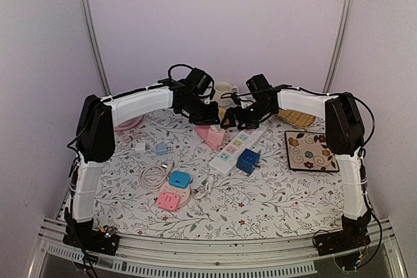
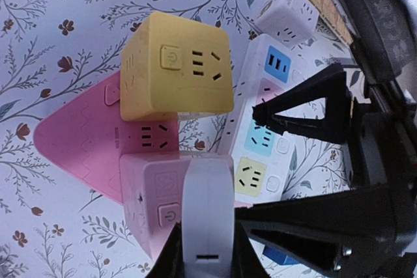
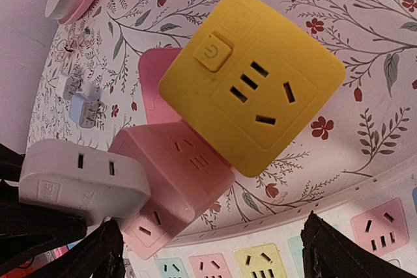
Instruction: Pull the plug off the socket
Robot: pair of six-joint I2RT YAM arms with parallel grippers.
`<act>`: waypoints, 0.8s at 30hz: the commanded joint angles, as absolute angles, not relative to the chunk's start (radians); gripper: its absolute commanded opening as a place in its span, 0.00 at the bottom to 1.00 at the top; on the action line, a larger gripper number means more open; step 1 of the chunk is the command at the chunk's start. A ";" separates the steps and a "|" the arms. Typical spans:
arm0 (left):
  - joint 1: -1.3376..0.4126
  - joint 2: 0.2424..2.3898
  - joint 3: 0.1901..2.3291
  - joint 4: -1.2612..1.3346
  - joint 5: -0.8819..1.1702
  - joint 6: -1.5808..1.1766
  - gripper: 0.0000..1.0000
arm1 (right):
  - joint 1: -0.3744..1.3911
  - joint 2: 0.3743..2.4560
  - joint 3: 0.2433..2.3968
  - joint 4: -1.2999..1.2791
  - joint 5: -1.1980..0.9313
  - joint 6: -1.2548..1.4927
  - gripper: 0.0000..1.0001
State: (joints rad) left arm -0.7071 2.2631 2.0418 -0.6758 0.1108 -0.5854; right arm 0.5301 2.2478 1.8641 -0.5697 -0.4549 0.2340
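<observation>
Locate the white plug (image 2: 207, 216) near the middle of the bench's (image 1: 280, 193) far edge. The left fingers (image 2: 171, 260) clamp it on both sides, above the pink cube socket (image 2: 151, 193). Its long axis runs in line with those fingers. The right fingers (image 3: 88, 252) stand wide apart, holding nothing.

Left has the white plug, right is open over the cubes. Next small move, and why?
Probably carry the plug away from the pink cube and set it down. The left gripper is shut on the white plug, held clear above that cube. The right jaws stand open, holding nothing, and the plug is already free of the cube.
</observation>
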 commanded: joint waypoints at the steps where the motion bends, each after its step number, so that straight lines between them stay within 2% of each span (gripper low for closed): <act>1: -0.683 2.145 1.976 -0.514 0.196 -0.619 0.00 | 0.534 2.275 1.895 -0.586 -0.420 0.242 0.98; 24: -0.585 2.003 1.620 0.005 0.532 -0.813 0.00 | 0.539 2.292 1.856 -0.612 -0.341 0.218 0.98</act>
